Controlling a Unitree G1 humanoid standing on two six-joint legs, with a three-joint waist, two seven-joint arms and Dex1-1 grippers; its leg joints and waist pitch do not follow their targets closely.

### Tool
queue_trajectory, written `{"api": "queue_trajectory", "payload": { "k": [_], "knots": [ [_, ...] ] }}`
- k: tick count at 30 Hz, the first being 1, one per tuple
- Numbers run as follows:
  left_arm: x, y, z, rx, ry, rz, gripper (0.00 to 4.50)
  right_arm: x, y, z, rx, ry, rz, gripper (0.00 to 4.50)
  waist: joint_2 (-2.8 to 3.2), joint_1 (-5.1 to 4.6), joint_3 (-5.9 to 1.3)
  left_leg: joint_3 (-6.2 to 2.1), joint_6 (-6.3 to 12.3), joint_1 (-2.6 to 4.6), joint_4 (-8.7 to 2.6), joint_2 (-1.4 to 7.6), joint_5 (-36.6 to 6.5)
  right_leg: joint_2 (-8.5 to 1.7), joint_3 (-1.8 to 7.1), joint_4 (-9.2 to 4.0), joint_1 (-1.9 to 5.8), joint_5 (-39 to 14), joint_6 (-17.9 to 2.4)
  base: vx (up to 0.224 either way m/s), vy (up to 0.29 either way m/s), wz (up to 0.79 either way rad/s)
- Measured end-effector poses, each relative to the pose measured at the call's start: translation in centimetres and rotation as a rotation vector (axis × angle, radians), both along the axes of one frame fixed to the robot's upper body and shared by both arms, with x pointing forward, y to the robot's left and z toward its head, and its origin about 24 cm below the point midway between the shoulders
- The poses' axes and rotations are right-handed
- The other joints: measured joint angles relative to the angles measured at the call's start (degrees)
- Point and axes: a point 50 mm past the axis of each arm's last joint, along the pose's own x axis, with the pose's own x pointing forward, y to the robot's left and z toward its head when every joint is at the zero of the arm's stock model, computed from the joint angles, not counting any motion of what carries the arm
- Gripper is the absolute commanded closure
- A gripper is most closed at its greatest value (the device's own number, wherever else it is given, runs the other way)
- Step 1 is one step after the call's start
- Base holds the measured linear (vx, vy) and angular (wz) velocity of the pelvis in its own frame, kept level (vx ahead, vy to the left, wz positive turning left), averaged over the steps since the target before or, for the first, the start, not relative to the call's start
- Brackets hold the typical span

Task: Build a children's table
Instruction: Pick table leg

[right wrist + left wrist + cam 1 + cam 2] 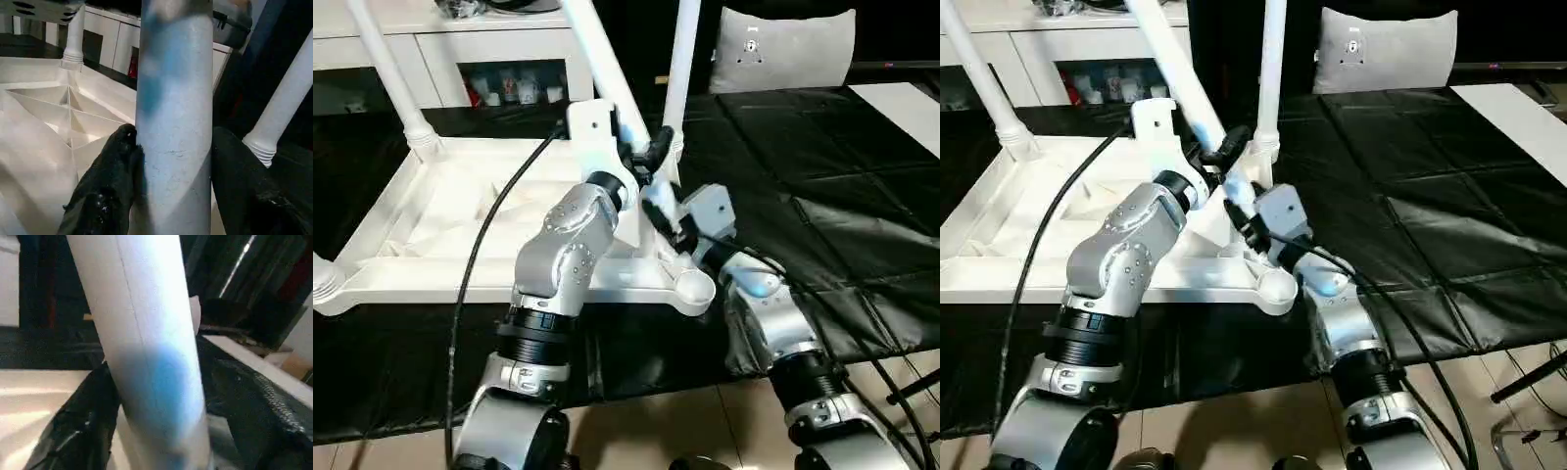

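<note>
The white tabletop [460, 284] lies upside down on the black-covered work table, ribs facing up. Legs stand upright in its far-left socket [391, 78] and far-right socket [680, 59], and a third shows at the near-left corner [321, 279]. A further leg [602, 49] leans over the near-right corner, whose round socket [695, 287] is bare. My left gripper [646, 162] sits around this tilted leg [146, 357]. Just below it, my right gripper [668, 217] is shut on the same leg [176, 122], with a black finger [107, 186] pressed to its side.
A white cabinet [431, 29] with small items on its shelf stands behind the table. A grey cushion [783, 44] and a white board [906, 103] lie at the back right. A black cable [489, 235] hangs along my left arm. Tiled floor [685, 421] runs along the table's near edge.
</note>
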Motion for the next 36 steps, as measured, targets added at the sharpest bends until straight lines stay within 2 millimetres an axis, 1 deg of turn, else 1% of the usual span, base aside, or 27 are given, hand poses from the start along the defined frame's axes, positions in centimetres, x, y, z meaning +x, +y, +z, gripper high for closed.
{"api": "queue_trajectory", "payload": {
  "k": [4,5,6,7,10,14,21,26,27,30,34,36],
  "knots": [
    [0.0,-0.1,0.0,0.06,-0.033,-0.005,1.99,0.0,-0.1,0.0,-0.001,-0.001,-0.002,2.64,0.0,0.05,0.0,0.01,0.0,0.0,0.01,0.0,0.0,0.0,0.01,0.0,0.01,0.0,-0.01,0.0,0.0,0.0],
    [0.0,-0.1,0.0,0.061,-0.036,-0.007,1.99,0.0,-0.1,0.0,0.001,0.0,-0.003,2.64,0.0,0.09,0.0,0.01,0.0,0.0,0.01,0.0,0.0,0.0,0.0,0.0,0.01,0.01,-0.01,0.0,0.0,0.0],
    [0.0,-0.2,0.0,0.059,-0.039,-0.012,2.1,0.1,-0.1,0.0,0.008,0.003,-0.003,2.64,0.0,0.12,0.0,0.01,0.0,0.0,0.01,0.0,0.0,-0.01,0.01,0.0,0.02,0.01,-0.01,0.0,0.0,0.0],
    [-0.1,-0.3,0.0,0.052,-0.044,-0.018,2.1,0.1,-0.1,0.0,0.015,0.003,-0.003,2.64,0.0,0.1,0.0,0.01,0.0,0.0,0.01,-0.01,0.0,-0.01,0.01,0.0,0.02,0.01,-0.02,0.0,0.0,0.0],
    [-0.1,-0.3,0.1,0.033,-0.059,-0.044,2.28,0.1,-0.3,0.2,0.024,-0.008,-0.005,2.64,0.0,0.06,0.0,0.01,0.01,0.01,0.01,0.0,0.0,-0.01,0.01,0.01,0.02,0.01,-0.02,0.0,0.0,0.0],
    [0.0,0.1,0.1,0.078,-0.113,-0.113,2.47,0.1,-0.3,0.1,0.034,-0.002,0.003,2.64,0.0,0.01,0.0,0.01,0.0,0.02,0.01,0.0,0.01,0.0,0.01,0.03,0.01,0.01,-0.02,0.0,0.0,0.0],
    [-0.1,0.1,-0.2,0.156,-0.15,-0.152,2.54,0.1,-0.3,-0.3,0.03,0.017,0.012,2.64,0.0,0.04,0.0,0.01,0.0,0.04,0.01,0.0,0.01,-0.01,0.02,0.05,0.02,0.02,-0.03,0.0,0.0,0.0],
    [-0.1,0.0,-0.2,0.15,-0.153,-0.163,2.55,0.2,-0.4,-0.2,0.025,0.014,0.011,2.64,0.0,0.05,0.0,0.02,0.0,0.04,0.02,0.0,0.01,-0.01,0.02,0.06,0.02,0.03,-0.04,0.0,0.0,0.0],
    [-0.1,-0.1,-0.2,0.133,-0.145,-0.165,2.57,0.2,-0.5,-0.2,0.023,0.013,0.01,2.64,0.0,0.04,0.0,0.02,0.0,0.04,0.02,0.0,0.01,-0.01,0.02,0.06,0.02,0.03,-0.04,0.0,0.0,0.0],
    [-0.1,-0.2,-0.4,-0.002,-0.062,-0.182,2.61,0.2,-0.8,-0.1,0.005,0.0,0.009,2.64,0.0,0.09,0.0,0.06,0.0,0.03,0.05,0.0,0.01,-0.01,0.03,0.06,0.02,0.04,-0.07,0.0,0.0,0.0],
    [0.2,0.4,-0.6,-0.197,0.041,-0.154,2.66,0.2,-0.8,0.1,-0.015,-0.019,0.026,2.64,0.0,0.01,0.0,0.08,0.01,0.04,0.09,0.0,0.01,-0.01,0.02,0.09,0.02,0.06,-0.1,0.0,0.0,0.0],
    [0.3,0.7,-0.7,-0.256,0.07,-0.132,2.69,0.3,-0.7,0.3,-0.016,-0.023,0.032,2.64,0.0,0.02,0.0,0.08,0.04,0.04,0.1,0.0,0.03,0.0,0.01,0.09,0.02,0.07,-0.11,0.0,0.0,0.0]
  ]
}}
